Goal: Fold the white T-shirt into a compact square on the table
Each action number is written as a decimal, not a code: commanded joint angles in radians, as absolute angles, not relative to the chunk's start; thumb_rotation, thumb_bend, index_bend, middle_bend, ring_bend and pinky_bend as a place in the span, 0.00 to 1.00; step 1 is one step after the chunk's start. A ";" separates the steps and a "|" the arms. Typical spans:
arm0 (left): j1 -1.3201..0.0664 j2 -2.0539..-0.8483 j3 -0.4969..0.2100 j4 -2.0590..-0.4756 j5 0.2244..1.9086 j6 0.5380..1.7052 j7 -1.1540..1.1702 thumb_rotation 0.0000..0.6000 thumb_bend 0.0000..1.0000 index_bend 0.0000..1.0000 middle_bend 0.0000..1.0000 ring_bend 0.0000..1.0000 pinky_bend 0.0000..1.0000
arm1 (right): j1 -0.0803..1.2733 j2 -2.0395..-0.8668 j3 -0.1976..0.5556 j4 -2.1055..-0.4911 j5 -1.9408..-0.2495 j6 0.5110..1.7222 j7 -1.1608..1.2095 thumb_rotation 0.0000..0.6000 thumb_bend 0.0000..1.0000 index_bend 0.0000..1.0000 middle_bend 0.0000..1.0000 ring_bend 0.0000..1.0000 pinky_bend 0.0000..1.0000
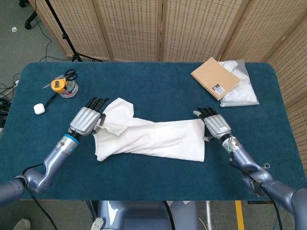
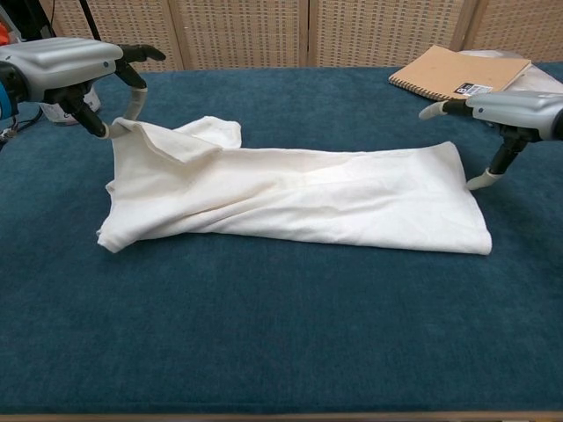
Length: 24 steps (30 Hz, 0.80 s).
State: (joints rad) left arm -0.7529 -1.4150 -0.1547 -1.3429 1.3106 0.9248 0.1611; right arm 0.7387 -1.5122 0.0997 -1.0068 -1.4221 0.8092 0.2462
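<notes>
Bright, even overhead light is filling both views, casting only soft shadows. The crumpled white cotton T-shirt (image 2: 290, 198) is glaring slightly, nearly overexposing. Focus is staying sharp throughout.

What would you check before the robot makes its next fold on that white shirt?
1. Left hand has hold of the T-shirt: ok, it pinches a raised corner.
2. Right hand has hold of the shirt: not ok, its fingers are spread beside the edge, apart from it.
3. Shirt lies flat: not ok, the left end is bunched and creased.
4. Shirt fully on the table: ok.
5. Notebook and tape roll away from the shirt: ok.
6. Shirt already a compact square: not ok, it is a long strip.
</notes>
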 commanded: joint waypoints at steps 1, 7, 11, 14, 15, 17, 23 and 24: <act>-0.758 -1.419 -0.158 -1.337 1.308 0.923 0.165 1.00 0.80 0.72 0.00 0.00 0.00 | 0.700 -1.451 0.113 -1.108 -1.411 0.882 0.222 1.00 0.00 0.00 0.00 0.00 0.00; -0.778 -1.424 -0.164 -1.309 1.314 0.919 0.176 1.00 0.80 0.72 0.00 0.00 0.00 | 0.574 -1.313 0.096 -1.341 -1.426 1.076 0.181 1.00 0.00 0.00 0.00 0.00 0.00; -0.795 -1.431 -0.167 -1.278 1.318 0.909 0.190 1.00 0.80 0.72 0.00 0.00 0.00 | 0.506 -1.266 0.079 -1.411 -1.426 1.157 0.162 1.00 0.00 0.00 0.00 0.00 0.00; -0.817 -1.444 -0.176 -1.231 1.318 0.897 0.202 1.00 0.80 0.72 0.00 0.00 0.00 | 0.458 -1.250 0.071 -1.435 -1.422 1.216 0.137 1.00 0.00 0.00 0.00 0.00 0.00; -0.825 -1.449 -0.178 -1.213 1.320 0.893 0.204 1.00 0.79 0.72 0.00 0.00 0.00 | 0.447 -1.249 0.072 -1.435 -1.421 1.235 0.122 1.00 0.00 0.00 0.00 0.00 0.00; -0.838 -1.461 -0.181 -1.180 1.325 0.886 0.197 1.00 0.79 0.72 0.00 0.00 0.00 | 0.432 -1.252 0.075 -1.432 -1.421 1.262 0.090 1.00 0.00 0.00 0.00 0.00 0.00; -0.878 -1.518 -0.191 -1.050 1.333 0.860 0.145 1.00 0.77 0.72 0.00 0.00 0.00 | 0.415 -1.255 0.092 -1.428 -1.415 1.291 0.062 1.00 0.00 0.00 0.00 0.00 0.00; -0.885 -1.532 -0.192 -1.024 1.335 0.855 0.133 1.00 0.76 0.72 0.00 0.00 0.00 | 0.414 -1.255 0.094 -1.426 -1.414 1.290 0.063 1.00 0.00 0.00 0.00 0.00 0.00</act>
State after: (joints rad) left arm -0.8658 -1.5024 -0.1870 -1.0675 1.3305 0.8692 0.1584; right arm 0.4146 -1.2549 0.0934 -1.4271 -1.4144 1.2904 0.0627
